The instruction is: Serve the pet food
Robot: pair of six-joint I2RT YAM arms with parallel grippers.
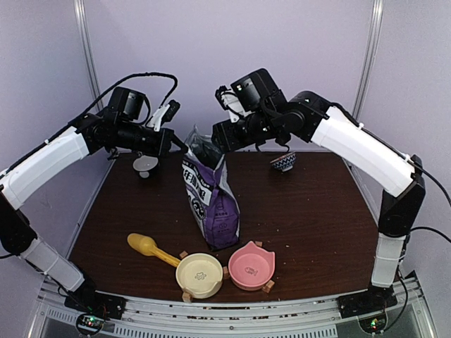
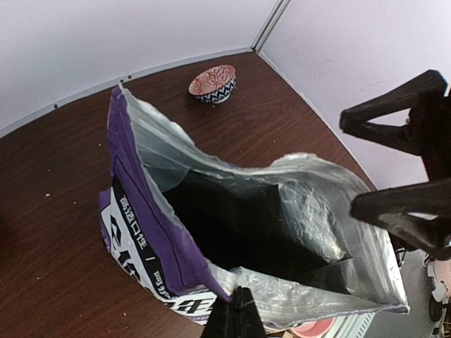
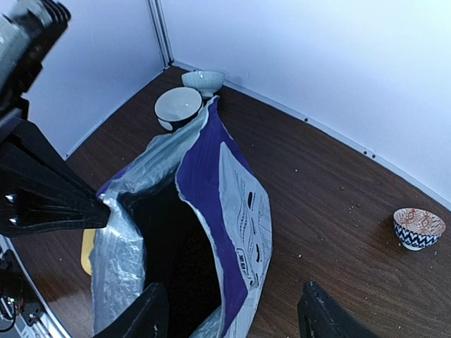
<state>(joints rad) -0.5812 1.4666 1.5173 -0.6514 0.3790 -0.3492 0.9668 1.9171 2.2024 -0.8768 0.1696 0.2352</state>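
The purple bag (image 1: pixel 211 201) stands open and upright at mid table. Its inside is dark, so the pet food is hidden. My left gripper (image 1: pixel 180 146) is shut on the bag's left rim; in the left wrist view the gripper (image 2: pixel 239 301) pinches the silver lining of the bag (image 2: pixel 151 232). My right gripper (image 1: pixel 218 139) is open at the bag's other rim. In the right wrist view the gripper (image 3: pixel 234 317) straddles the bag's purple wall (image 3: pixel 211 183), one finger over the mouth and one outside. Its fingers (image 2: pixel 398 211) also show in the left wrist view.
A yellow scoop (image 1: pixel 144 245), a cream bowl (image 1: pixel 199 273) and a pink bowl (image 1: pixel 251 266) lie near the front edge. A patterned small bowl (image 1: pixel 283 163) sits at the back right. Two bowls (image 3: pixel 177 107) sit at the back left corner. Walls close the back and sides.
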